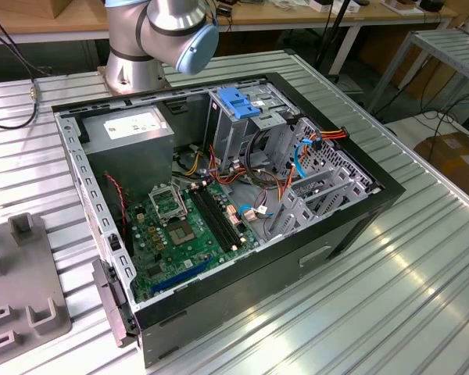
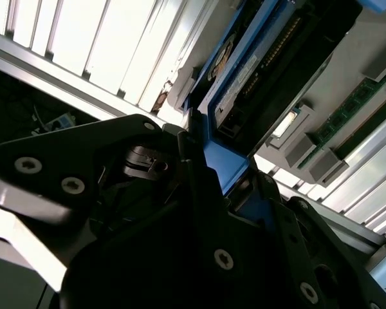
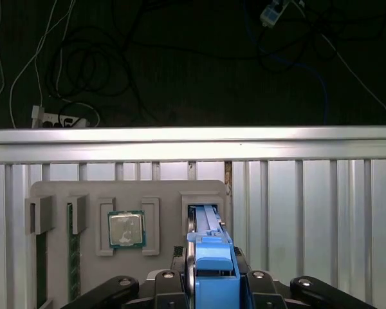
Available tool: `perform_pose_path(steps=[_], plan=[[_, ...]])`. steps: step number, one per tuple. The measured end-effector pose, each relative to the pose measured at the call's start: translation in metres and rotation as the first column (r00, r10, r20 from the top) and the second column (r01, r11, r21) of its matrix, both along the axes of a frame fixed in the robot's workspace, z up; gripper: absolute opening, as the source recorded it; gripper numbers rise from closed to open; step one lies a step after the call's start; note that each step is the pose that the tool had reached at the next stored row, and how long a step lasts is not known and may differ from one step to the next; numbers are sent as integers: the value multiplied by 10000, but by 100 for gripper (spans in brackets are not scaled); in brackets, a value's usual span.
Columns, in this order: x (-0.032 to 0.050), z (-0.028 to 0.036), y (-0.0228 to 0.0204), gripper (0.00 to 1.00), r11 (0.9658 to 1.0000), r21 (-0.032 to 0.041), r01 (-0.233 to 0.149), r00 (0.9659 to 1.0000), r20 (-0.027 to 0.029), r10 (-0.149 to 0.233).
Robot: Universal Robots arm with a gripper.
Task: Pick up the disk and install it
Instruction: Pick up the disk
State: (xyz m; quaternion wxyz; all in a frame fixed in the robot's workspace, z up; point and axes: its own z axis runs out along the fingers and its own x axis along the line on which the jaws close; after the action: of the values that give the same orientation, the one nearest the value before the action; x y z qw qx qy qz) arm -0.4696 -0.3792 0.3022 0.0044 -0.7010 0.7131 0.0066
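I hold the disk (image 3: 210,248) pinched in the end effector (image 3: 211,273), edge-on at the grey holder (image 3: 161,192); the open computer case (image 1: 328,242) sits mid-frame in the exterior view.

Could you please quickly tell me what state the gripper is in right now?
The gripper is closed, holding the disk.

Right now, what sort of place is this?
Likely a robotics lab set up for computer assembly: an open computer case on a slatted metal table, a robot arm, and the gripper holding the disk at a parts tray.
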Motion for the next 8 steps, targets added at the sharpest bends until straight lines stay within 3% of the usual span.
perform_pose_path(steps=[8], plan=[[0, 84, 0, 37, 10000, 0, 0, 10000, 0, 0]])
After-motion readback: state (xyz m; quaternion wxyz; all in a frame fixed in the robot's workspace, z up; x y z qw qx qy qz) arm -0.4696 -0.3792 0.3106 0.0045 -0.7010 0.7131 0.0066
